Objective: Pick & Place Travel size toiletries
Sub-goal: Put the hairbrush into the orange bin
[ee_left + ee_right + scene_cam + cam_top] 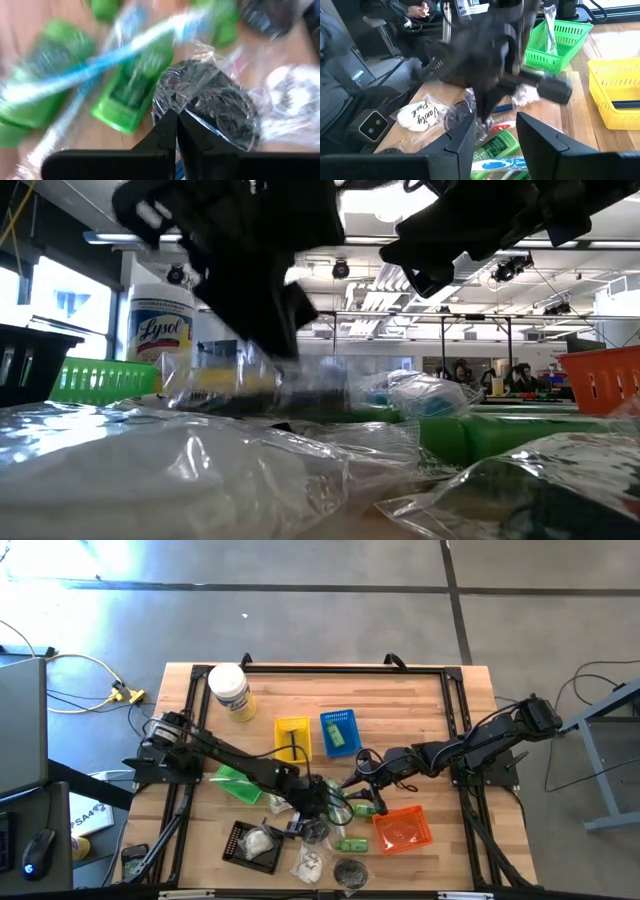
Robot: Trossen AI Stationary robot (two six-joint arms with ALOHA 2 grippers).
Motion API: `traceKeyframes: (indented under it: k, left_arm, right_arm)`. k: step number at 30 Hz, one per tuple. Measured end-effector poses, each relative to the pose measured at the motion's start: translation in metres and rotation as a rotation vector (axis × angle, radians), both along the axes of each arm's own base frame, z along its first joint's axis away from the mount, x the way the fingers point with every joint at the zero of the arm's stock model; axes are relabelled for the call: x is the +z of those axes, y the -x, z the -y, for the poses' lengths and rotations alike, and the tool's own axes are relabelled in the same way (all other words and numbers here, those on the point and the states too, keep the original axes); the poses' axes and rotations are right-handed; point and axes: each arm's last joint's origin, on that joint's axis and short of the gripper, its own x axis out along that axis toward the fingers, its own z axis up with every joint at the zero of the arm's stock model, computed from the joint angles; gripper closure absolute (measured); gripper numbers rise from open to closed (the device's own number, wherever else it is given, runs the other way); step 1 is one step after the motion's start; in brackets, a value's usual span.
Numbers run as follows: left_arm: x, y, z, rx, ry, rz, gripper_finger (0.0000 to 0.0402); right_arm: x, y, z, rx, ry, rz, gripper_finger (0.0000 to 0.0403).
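Left gripper point(176, 131) fingers pressed together, pinching the crinkled clear wrap of a round black piece point(207, 110) near the table's front edge. Green tube point(132, 87) lies flat beside it; a long toothbrush packet point(100, 65) lies crosswise over the tube. Right gripper point(495, 137) spread, hovering nearby.

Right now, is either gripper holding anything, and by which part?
Left gripper looks shut on the black item's clear packet, pinching its crinkled edge. Right gripper is open, empty.
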Motion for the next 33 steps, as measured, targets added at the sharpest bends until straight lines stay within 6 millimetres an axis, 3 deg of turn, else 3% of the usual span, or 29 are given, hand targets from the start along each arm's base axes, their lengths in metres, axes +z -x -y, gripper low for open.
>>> traceKeyframes:
  k: [9,12,16,20,24,33]
  left_arm:
    - [0.065,0.021,-0.008,-0.004,-0.021,0.197,0.0401]
    - [0.079,0.023,-0.01,-0.001,-0.036,0.275,0.0401]
    - [0.087,0.018,-0.008,-0.007,0.003,0.366,0.0401]
    - [0.084,0.005,-0.003,-0.044,0.013,0.47,0.0401]
    - [0.086,-0.018,-0.002,-0.04,0.0,0.579,0.0401]
    - [0.054,-0.095,-0.012,-0.043,-0.021,0.617,0.0401]
  right_arm:
    - [0.01,0.005,-0.003,-0.019,0.005,0.047,0.0272]
    - [0.029,0.021,-0.012,-0.049,0.054,0.089,0.0288]
    - [0.054,0.057,-0.028,-0.041,0.125,0.226,0.0333]
    - [0.069,0.089,-0.026,-0.122,0.167,0.343,0.039]
    - [0.072,0.109,-0.014,-0.221,0.161,0.384,0.0399]
    - [0.071,0.122,-0.005,-0.284,0.14,0.41,0.0401]
